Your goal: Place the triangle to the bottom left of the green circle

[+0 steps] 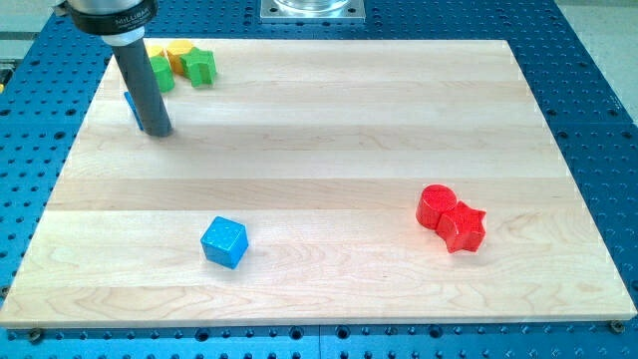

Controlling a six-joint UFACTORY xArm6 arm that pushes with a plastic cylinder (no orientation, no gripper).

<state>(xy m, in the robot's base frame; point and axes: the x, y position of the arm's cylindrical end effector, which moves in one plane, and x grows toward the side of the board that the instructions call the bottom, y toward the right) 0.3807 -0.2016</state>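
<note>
My tip (157, 131) rests on the board near the view's top left. A blue block (130, 106), probably the triangle, shows only as a sliver at the rod's left edge, touching or almost touching it. The green circle (161, 74) sits just above the tip, partly hidden by the rod. A green star (200, 67) lies to the circle's right. A yellow block (179, 53) sits above and between them, and another yellow piece (155, 50) peeks out by the rod.
A blue cube (223, 242) lies at the lower left of the wooden board (329, 140). A red circle (436, 205) and a red star (463, 228) touch each other at the lower right. The board's edges border a blue perforated table.
</note>
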